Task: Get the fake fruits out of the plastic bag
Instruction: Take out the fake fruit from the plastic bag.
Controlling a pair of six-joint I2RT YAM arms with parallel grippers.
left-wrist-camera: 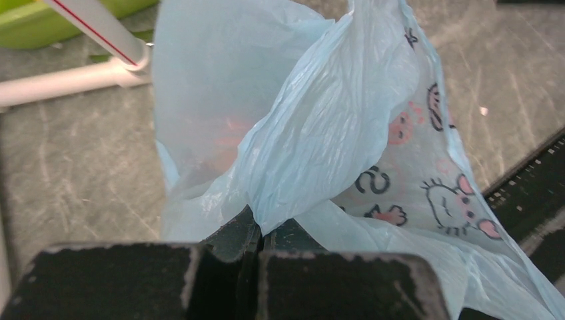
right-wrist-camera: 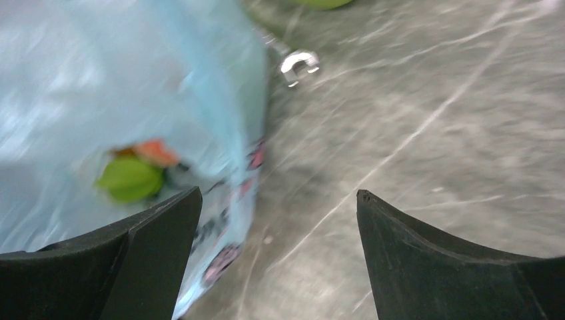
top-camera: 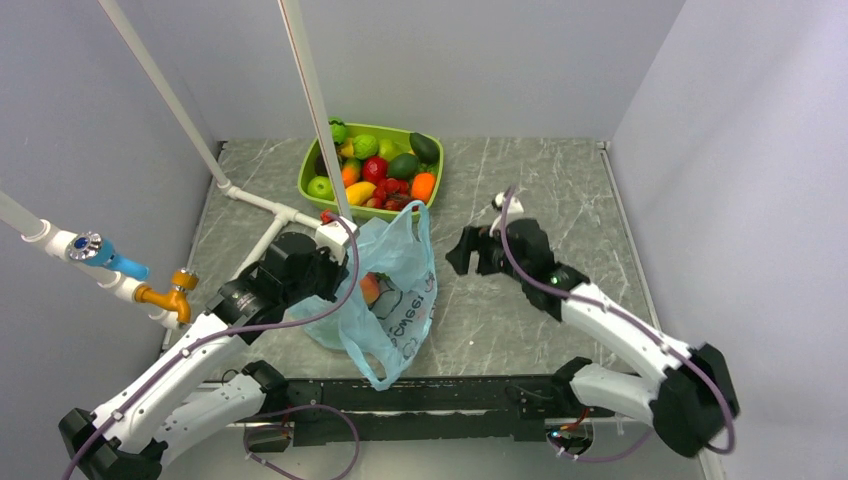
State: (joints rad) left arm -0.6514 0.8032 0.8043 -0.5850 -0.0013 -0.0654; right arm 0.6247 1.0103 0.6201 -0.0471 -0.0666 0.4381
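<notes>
The light blue plastic bag (top-camera: 400, 262) stands in the middle of the table with its mouth facing up. A pink-orange peach (top-camera: 370, 289) shows inside it. My left gripper (top-camera: 328, 280) is shut on the bag's left edge; in the left wrist view the jaws (left-wrist-camera: 263, 230) pinch a fold of the bag (left-wrist-camera: 320, 133). My right gripper (top-camera: 472, 258) hovers just right of the bag, open and holding nothing. In the blurred right wrist view the right gripper (right-wrist-camera: 278, 197) is over bare table, the bag (right-wrist-camera: 100, 80) lies to its left, and a green fruit (right-wrist-camera: 130, 179) shows through the film.
A lime-green tray (top-camera: 304, 180) full of toy fruits stands at the back, behind the bag. White pipes (top-camera: 262, 201) and a yellow tap (top-camera: 165, 297) rise on the left. A small white camera mount sits on the right gripper. A black rail (top-camera: 450, 395) runs along the near edge.
</notes>
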